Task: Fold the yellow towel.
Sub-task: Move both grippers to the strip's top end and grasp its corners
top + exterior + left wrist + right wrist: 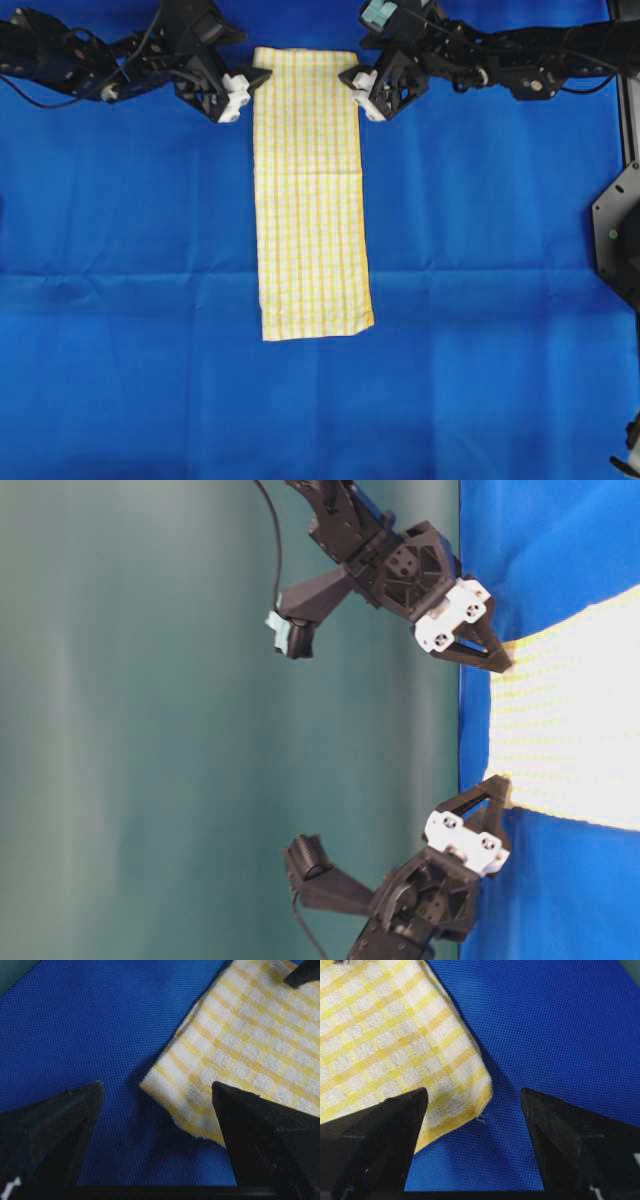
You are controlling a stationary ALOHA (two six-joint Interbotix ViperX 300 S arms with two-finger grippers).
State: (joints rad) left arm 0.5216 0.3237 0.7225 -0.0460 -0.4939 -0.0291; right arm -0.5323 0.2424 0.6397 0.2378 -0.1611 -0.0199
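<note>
The yellow towel point(310, 190) lies flat on the blue cloth as a long narrow strip running from the far edge toward the near side. My left gripper point(255, 85) is open at the towel's far left corner. In the left wrist view that corner point(170, 1090) sits between the open fingers point(75, 1110), with one finger over the towel's edge. My right gripper point(352, 82) is open at the far right corner. In the right wrist view that corner point(480, 1092) lies between the open fingers point(560, 1130). Neither gripper holds anything. Both also show in the table-level view, right gripper point(500, 660) and left gripper point(497, 790).
The large blue cloth point(480, 250) covers the whole table, with a crease across it near the towel's near end. A black arm mount point(615, 240) stands at the right edge. A green wall point(150, 730) is behind the arms.
</note>
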